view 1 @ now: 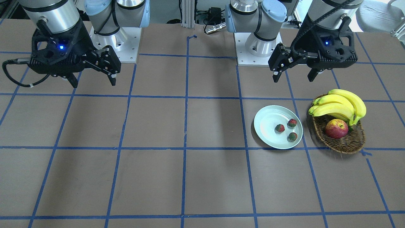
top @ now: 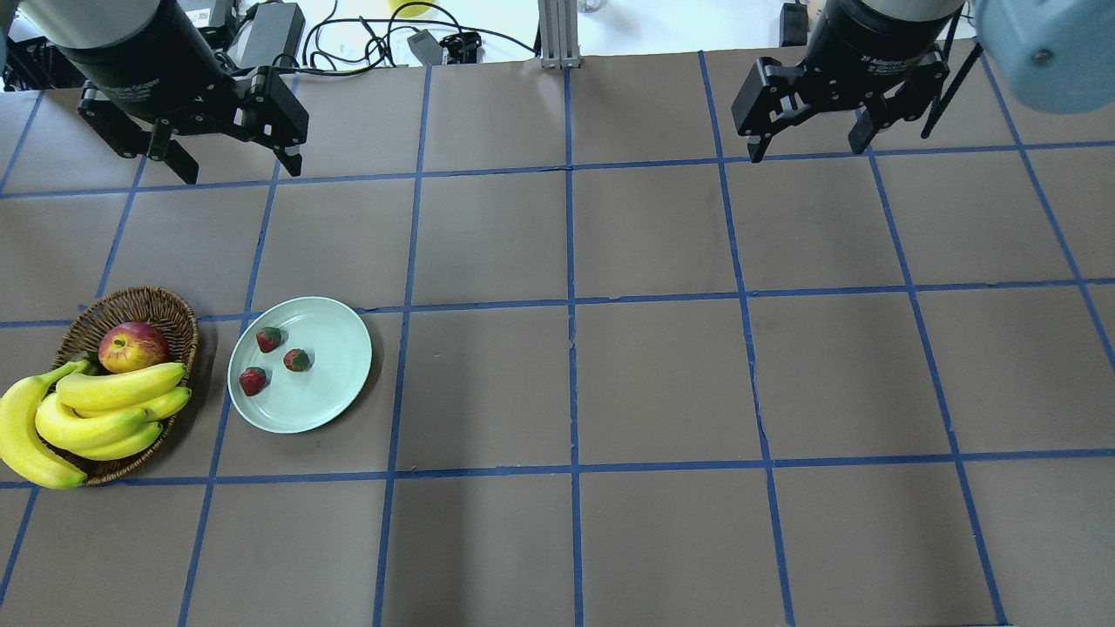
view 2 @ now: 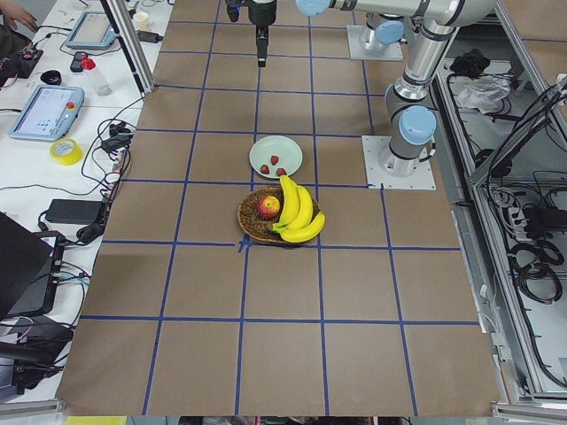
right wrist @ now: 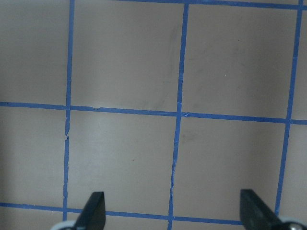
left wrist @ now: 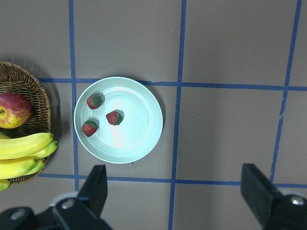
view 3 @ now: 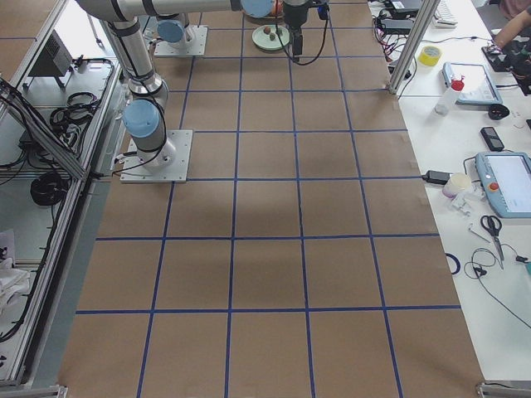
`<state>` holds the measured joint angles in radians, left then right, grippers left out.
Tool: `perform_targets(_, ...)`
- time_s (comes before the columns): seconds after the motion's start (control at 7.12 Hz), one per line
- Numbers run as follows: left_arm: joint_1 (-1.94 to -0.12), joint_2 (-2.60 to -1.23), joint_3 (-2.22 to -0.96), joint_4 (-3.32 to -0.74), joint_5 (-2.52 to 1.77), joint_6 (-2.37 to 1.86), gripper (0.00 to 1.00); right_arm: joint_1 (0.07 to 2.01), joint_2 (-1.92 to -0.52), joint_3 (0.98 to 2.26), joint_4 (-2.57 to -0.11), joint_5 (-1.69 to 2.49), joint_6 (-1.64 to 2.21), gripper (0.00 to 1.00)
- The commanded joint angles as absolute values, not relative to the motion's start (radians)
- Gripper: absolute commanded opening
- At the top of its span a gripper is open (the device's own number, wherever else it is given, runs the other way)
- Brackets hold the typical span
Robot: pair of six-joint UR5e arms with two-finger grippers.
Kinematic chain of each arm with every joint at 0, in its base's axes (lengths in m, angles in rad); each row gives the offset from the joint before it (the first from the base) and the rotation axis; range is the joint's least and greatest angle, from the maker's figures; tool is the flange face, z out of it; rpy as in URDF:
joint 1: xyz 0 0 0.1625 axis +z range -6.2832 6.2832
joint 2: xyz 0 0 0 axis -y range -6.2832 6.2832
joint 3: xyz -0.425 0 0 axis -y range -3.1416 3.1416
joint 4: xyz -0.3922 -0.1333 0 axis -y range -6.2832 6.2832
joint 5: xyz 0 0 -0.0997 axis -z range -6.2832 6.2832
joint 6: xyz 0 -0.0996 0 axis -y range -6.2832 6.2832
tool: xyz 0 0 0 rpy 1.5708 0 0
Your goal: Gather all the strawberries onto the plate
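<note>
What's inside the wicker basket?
A banana bunch and an apple sit in the basket. Nothing else shows, though the bunch covers part of its floor.

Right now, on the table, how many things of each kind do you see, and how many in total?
strawberries: 3
plate: 1
basket: 1
apple: 1
banana bunch: 1
total: 7

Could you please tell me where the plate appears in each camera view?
Exterior front-facing: plate right of centre.
Overhead exterior: plate left of centre.
Exterior left: plate upper middle.
Exterior right: plate top edge, far.
Left wrist-mounted: plate left of centre.
Right wrist-mounted: not in it.
Landmark: the wicker basket beside it; unclear in exterior right.
</note>
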<state>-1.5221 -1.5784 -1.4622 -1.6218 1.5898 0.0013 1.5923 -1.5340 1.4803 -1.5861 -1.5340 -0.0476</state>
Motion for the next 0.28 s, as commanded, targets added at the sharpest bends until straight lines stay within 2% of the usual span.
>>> perform_targets(0.0,-1.566,-1.583,-1.462,-1.600,1.601,-0.003,1.00,1.592,-1.534,1.480,-1.586,-1.534,-0.049,1.00)
perform_targets(0.14,-1.581,-1.577,-1.463,-1.594,1.603,-0.006,1.00,1.592,-1.534,1.480,-1.586,-1.534,-0.049,1.00)
